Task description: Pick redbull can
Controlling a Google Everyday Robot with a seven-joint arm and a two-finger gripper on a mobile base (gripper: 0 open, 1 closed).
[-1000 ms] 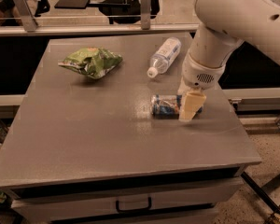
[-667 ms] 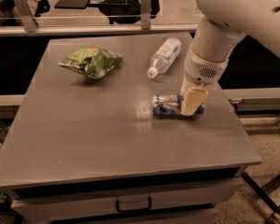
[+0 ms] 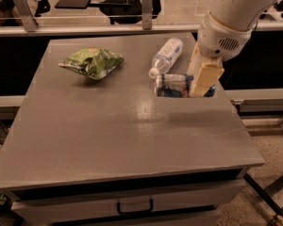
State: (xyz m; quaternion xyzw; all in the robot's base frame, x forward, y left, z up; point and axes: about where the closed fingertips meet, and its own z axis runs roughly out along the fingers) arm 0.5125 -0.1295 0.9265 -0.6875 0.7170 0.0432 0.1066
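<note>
The redbull can (image 3: 172, 84), blue and silver, lies on its side and is held by its right end a little above the grey table (image 3: 108, 126), right of centre. My gripper (image 3: 197, 89) comes down from the white arm at the upper right. Its cream fingers (image 3: 205, 78) are shut on the can's right end, which they partly hide.
A clear plastic bottle with a white cap (image 3: 166, 55) lies just behind the can. A green snack bag (image 3: 92, 61) lies at the back left. The table has a drawer handle (image 3: 134, 206) in front. A rail and glass run behind the table.
The gripper has risen with the can, which has left the table surface and moved up and slightly toward the bottle. The bottle and bag have not moved.
</note>
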